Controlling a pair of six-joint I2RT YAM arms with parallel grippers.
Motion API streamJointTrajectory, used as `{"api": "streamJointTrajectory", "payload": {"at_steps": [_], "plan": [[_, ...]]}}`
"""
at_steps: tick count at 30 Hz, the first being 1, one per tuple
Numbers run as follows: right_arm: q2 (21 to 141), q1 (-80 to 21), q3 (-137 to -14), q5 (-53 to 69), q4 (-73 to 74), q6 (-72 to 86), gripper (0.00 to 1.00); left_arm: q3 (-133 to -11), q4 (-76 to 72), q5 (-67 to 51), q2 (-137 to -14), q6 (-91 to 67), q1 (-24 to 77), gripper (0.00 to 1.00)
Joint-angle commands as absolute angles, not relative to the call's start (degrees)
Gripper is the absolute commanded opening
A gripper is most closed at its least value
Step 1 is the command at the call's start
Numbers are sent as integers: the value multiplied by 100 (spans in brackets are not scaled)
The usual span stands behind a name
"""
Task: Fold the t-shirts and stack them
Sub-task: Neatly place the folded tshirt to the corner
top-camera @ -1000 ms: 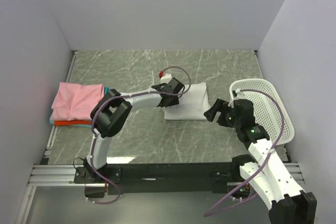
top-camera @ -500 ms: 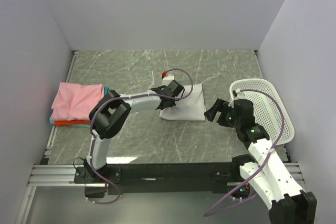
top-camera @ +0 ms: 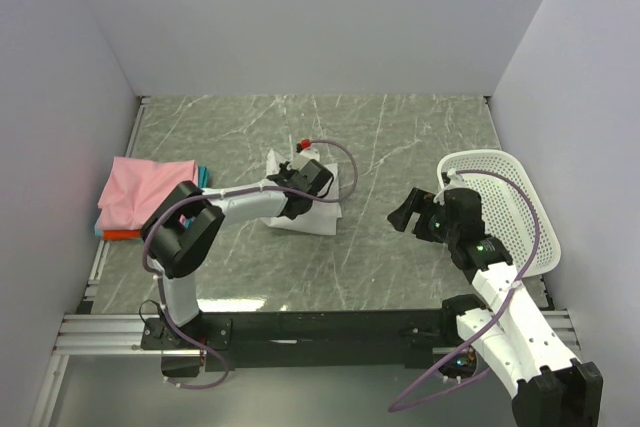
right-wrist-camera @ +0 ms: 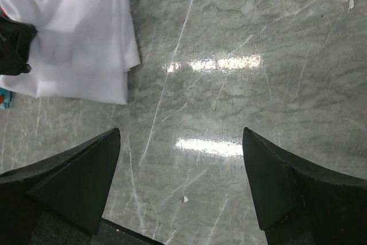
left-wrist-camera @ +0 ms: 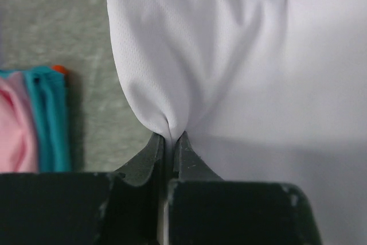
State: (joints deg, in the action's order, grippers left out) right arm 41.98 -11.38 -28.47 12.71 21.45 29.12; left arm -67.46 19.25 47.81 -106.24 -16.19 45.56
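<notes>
Now: left gripper (left-wrist-camera: pixel 170 142) is pinched tight on an edge fold of the white t-shirt (top-camera: pixel 312 215), which lies folded mid-table (top-camera: pixel 400 137), slightly left of centre. The pink t-shirt (top-camera: pixel 145 190) tops the teal t-shirt (left-wrist-camera: pixel 50 119) and the orange-red t-shirt (top-camera: pixel 125 234) at the left edge, apart from the white one. Right gripper (right-wrist-camera: pixel 180 142) is spread wide over bare marble, right of the white t-shirt and near the basket (top-camera: pixel 515 197).

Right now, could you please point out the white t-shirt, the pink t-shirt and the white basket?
white t-shirt (left-wrist-camera: pixel 246 78): left wrist view, middle of the visible cloth.
pink t-shirt (top-camera: pixel 145 192): top external view, middle of its upper face.
white basket (top-camera: pixel 515 197): top external view, bare perforated floor.
</notes>
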Motion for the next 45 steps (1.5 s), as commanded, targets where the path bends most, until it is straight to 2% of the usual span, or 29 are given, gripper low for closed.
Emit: {"api": "streamJointTrajectory", "payload": {"at_steps": [1,11,18,28,32,45], "plan": [[4210,-1160,-2848,1336,1898,2821,93,-6584,1898,5563,-10091,-897,4369,1],[4078,-1160,-2874,1011,1986,2786,93,-5941,1696,4756,-8798,-142,3885,1],[4025,-1178,-2900,809,2065,2768,93,-5959,2118,5193,-8474,237,3331,1],[4060,-1169,-2909,739,2048,2725,93,-5625,2004,5096,-7524,1537,2910,1],[4087,-1151,-2918,633,2074,2733,93,-5722,2206,4599,-7173,1765,2585,1],[4140,-1151,-2892,695,2057,2733,93,-6179,2453,4649,-6628,2276,2031,1]]}}
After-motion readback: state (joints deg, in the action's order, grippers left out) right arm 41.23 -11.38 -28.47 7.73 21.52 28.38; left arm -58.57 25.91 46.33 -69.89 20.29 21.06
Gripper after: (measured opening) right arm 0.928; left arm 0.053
